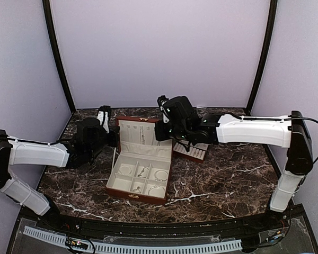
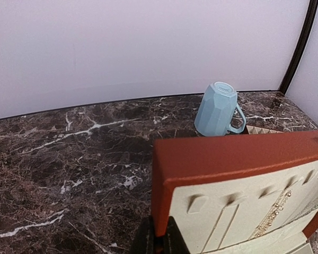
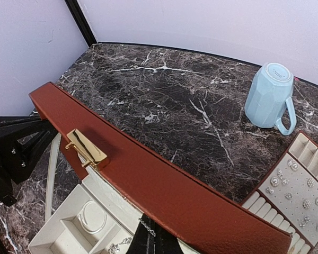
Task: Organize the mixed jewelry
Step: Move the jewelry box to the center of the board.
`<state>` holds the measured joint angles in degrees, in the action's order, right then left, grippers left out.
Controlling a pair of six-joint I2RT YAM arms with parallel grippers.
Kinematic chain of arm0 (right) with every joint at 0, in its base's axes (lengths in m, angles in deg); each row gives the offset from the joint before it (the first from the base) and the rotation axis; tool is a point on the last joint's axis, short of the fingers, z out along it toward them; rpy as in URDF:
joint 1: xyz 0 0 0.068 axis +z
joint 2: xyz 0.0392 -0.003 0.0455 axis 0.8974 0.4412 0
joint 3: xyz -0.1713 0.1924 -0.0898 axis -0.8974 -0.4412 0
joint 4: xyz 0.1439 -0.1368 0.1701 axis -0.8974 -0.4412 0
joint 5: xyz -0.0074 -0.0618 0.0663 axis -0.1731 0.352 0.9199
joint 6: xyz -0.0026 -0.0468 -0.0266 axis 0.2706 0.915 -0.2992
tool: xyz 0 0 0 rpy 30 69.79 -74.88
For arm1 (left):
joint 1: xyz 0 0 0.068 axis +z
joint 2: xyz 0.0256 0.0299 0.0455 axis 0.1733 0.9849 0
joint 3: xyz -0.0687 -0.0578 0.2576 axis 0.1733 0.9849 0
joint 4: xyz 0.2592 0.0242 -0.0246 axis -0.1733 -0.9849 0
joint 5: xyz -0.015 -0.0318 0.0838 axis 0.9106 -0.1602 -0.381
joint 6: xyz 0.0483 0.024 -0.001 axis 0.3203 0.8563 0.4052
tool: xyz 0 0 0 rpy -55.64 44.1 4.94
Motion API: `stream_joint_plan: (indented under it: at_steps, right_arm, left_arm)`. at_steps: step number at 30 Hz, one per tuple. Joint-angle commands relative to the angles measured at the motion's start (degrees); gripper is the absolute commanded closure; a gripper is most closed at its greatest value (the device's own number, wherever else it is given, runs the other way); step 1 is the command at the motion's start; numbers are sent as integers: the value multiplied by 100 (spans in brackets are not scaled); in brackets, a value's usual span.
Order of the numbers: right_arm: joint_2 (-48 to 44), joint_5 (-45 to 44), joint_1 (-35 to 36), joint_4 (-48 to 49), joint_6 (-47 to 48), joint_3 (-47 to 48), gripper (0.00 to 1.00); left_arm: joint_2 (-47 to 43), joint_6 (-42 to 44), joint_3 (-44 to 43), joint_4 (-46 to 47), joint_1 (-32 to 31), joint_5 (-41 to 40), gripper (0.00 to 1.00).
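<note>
While the left gripper [image 2: 159, 239] clamps the left edge of the box lid [image 2: 228, 159], jaws closed on the red rim and propping it upright, the right gripper [image 3: 155, 241] hangs over the open box. It sits just on the near side of the lid's top edge, right of the gold clasp [image 3: 87, 148]. Its jaws are fully shut, right beside a fine chain [image 3: 144, 226]. Only the tips show at the bottom of that view, so I cannot tell whether the chain is pinched between them.

Most of the jewelry [image 1: 143, 172] lies in the cream compartments of the box [image 1: 131, 194] at the middle of the table. A hoop [image 3: 93, 219] rests in a left compartment, and another chain [image 2: 275, 209] lies against the lid's lining. Studs [image 3: 294, 185] sit on the slotted tray [image 3: 265, 205] just right of the box, and an upturned blue mug [image 2: 217, 108] stands farther back.

The step in hand looks like settling a chain into the box or onto the lid's lining. The next move calls for the lid to be held steady and for a small, slow placement by the right gripper. It should let go only once the chain lies free of its neighbours.
</note>
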<state>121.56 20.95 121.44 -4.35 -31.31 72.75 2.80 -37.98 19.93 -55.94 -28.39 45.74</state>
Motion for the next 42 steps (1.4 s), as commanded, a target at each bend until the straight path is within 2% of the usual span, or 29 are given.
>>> stream_joint_plan:
  at_steps: [1, 9, 42]
  right_arm:
    - [124, -27, -62, 200, -14, 306, 100]
    - [374, 296, 82, 166, 293, 644, 100]
    - [717, -289, 108, -1, -213, 1036, 100]
  left_arm:
    - [-407, -561, 78, 339, -149, 274, 100]
    - [-429, -662, 70, 300, -186, 286, 100]
    - [-656, -870, 382, 466, -691, 7, 100]
